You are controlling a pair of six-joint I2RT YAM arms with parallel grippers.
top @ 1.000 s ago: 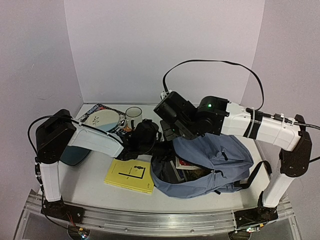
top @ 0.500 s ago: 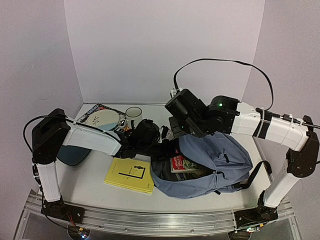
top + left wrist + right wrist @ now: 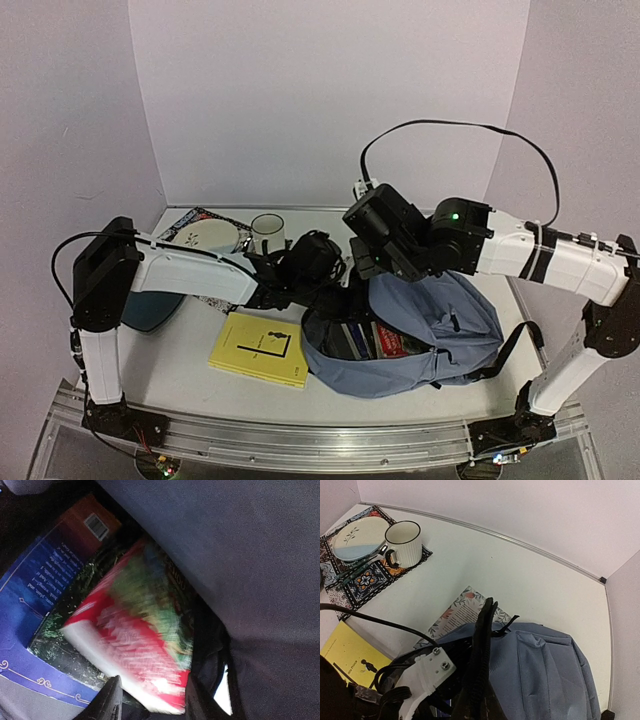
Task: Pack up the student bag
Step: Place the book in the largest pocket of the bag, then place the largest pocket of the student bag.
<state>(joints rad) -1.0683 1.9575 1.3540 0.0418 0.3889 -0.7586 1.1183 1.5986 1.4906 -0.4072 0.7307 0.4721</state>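
The backpack (image 3: 440,300) lay on the right half of the table (image 3: 190,355), close to the front edge, with its mouth gaping toward the left. The right gripper (image 3: 484,625) was clenched on the upper lip of that opening and held it up. The left gripper (image 3: 338,288) reached into the mouth. Its wrist view showed only the red book blurred, a sign that the gripper had just let go of it.

The packing looked partly done. A red book (image 3: 390,342) and a blue book (image 3: 35,590) sat inside the bag, the red one tilted across the other.

Several things lay outside:
- A yellow book (image 3: 262,350) near the front edge, just left of the bag.
- A flowered booklet (image 3: 465,609) flat on the table, with the bag's far side partly over it.
- A mug (image 3: 267,233) and a plate (image 3: 200,238) on a patterned mat (image 3: 355,582) toward the far left corner.

I judged that the yellow book and the booklet would go in next. After that the zipper would need closing. Whether the mug and plate belonged in the bag, I could not say.
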